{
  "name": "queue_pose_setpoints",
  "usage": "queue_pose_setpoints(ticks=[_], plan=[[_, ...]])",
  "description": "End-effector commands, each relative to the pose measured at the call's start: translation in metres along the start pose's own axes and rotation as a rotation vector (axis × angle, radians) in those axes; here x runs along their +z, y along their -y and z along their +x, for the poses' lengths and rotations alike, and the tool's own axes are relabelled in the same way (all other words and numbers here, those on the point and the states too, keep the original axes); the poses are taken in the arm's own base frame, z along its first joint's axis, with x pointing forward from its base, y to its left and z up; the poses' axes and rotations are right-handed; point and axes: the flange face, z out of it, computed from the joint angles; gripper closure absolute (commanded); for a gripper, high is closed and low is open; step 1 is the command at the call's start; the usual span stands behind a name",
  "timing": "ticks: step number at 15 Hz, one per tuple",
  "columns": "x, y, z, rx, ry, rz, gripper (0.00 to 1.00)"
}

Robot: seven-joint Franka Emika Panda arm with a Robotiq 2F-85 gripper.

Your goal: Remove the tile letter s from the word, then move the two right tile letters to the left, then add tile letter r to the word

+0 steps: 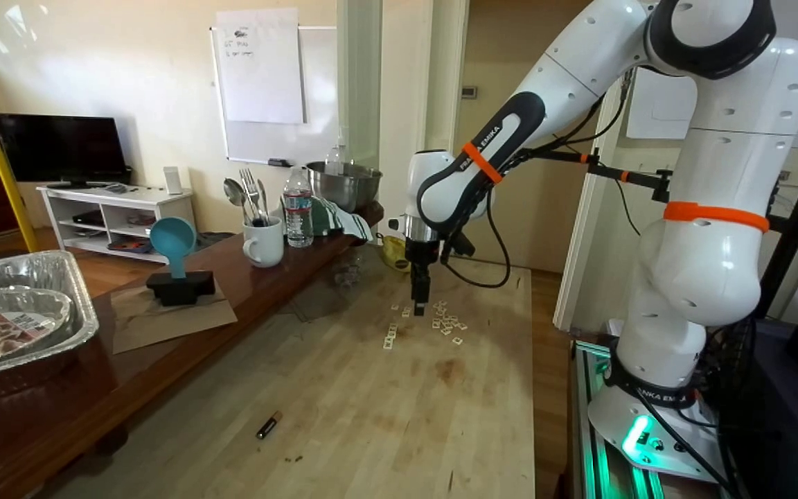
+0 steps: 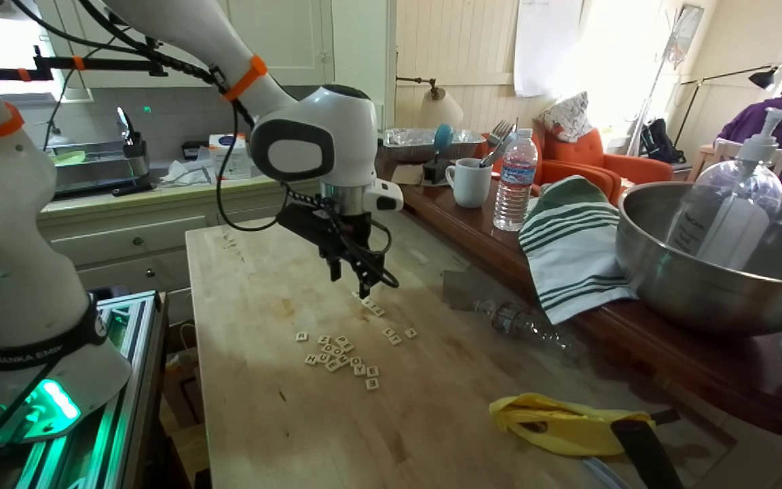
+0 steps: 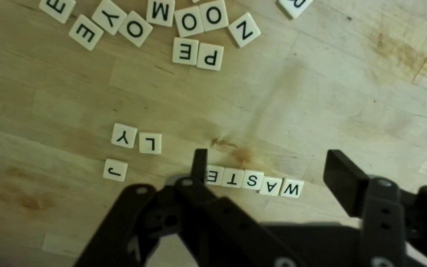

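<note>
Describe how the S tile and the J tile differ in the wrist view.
The S tile sits mid-row in the word; the J tile lies apart, outside it. The S stands roughly vertical in the picture, while the J lies on its side. S shows in the gap of the open gripper, J outside it. Both are square cream tiles, letter up.

Gripper (image 2: 349,284) over table (image 2: 262,435), fingers apart, one partly in front of the word (image 2: 373,308). Loose tiles (image 2: 335,351) scattered nearer camera. Yellow object (image 2: 567,428) on table. Mug (image 2: 470,187), bottle (image 2: 516,180), towel (image 2: 573,251), bowl (image 2: 710,292) on ledge (image 2: 482,234); pump bottle (image 2: 730,217) inside bowl.
</note>
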Motion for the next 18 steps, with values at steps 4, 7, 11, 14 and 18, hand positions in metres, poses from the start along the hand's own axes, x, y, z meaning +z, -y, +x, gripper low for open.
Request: queue_pose_setpoints(ticks=[4, 7, 11, 14, 18], plan=[[0.034, -0.004, 0.029, 0.080, 0.030, 0.052, 0.73], [0.040, -0.007, 0.039, 0.108, 0.031, 0.039, 0.96], [0.048, -0.009, 0.050, 0.129, 0.031, 0.031, 1.00], [0.054, -0.009, 0.055, 0.140, 0.038, 0.033, 1.00], [0.060, -0.006, 0.061, 0.140, 0.049, 0.034, 1.00]])
